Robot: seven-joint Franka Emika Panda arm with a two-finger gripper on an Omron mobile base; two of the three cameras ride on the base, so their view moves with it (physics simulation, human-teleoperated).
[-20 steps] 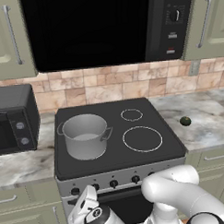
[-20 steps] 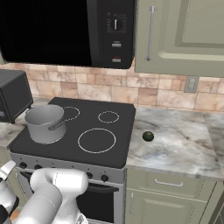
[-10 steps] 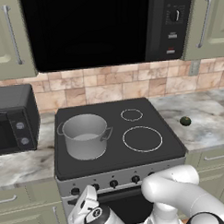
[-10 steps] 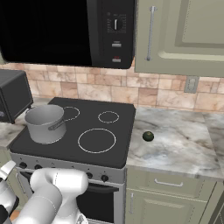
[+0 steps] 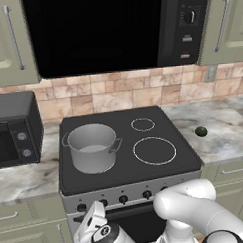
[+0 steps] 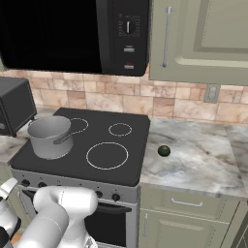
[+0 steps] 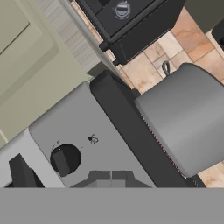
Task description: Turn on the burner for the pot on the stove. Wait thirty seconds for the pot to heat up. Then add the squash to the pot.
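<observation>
Nothing has been moved since the earlier frames: the arm is kept low before the stove [image 5: 131, 180], and the pot [image 5: 92, 147] and squash [image 5: 201, 131] are found where they were. The gripper [image 7: 61, 175] is held clenched with nothing grasped, close to a knob [image 7: 64, 159] at the left end of the silver panel, seemingly so that the knob can be pushed round with closed tips. The pot is set on the front-left burner. The squash is left on the counter [image 6: 203, 160], right of the stove, well apart from the pot.
</observation>
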